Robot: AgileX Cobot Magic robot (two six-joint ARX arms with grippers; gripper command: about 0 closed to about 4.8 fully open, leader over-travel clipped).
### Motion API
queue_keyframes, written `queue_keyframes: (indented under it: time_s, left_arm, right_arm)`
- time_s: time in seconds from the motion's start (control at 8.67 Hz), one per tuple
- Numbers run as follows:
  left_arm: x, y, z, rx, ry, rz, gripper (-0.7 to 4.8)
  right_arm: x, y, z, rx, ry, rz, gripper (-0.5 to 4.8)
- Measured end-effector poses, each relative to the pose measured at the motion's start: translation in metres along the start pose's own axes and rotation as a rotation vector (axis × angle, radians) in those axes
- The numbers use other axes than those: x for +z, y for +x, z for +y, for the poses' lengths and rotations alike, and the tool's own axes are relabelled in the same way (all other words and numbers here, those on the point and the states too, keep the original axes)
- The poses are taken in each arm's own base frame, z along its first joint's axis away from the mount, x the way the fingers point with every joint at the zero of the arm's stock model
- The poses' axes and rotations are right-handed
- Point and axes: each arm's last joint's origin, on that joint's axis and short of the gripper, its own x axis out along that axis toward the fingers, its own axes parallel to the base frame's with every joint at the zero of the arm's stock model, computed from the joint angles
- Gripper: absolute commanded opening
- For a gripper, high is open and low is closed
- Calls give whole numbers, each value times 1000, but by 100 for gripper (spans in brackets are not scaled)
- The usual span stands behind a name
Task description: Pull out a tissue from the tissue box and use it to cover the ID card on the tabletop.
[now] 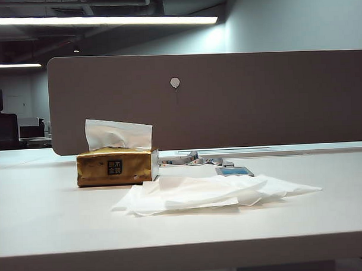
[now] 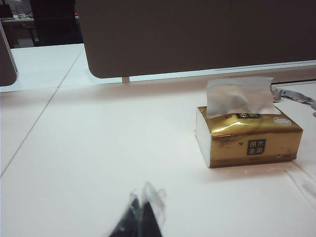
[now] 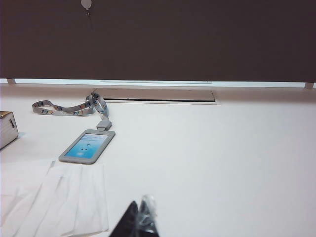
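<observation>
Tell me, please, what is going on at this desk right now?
Nothing is being handled yet. The tissue box sits on the tabletop with the tissue poking from its top. The ID card lies uncovered on its lanyard, beside a flat pile of tissues. The left gripper and right gripper hang back above the desk, fingers shut and empty.

Open-plan office, pretty clearly.
White tabletop (image 1: 53,229) with a grey divider panel (image 1: 227,98), ceiling strip lights (image 1: 105,20), more desks (image 1: 32,140) behind.
</observation>
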Motion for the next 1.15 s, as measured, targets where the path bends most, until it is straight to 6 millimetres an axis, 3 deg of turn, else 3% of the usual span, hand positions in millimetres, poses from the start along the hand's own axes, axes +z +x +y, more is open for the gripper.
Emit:
queue_keyframes:
  time_s: [1.15]
  left_arm:
    - [0, 0, 0, 0, 0, 0, -5]
  right_arm:
    - [-3, 0, 0, -1, 4, 28, -5]
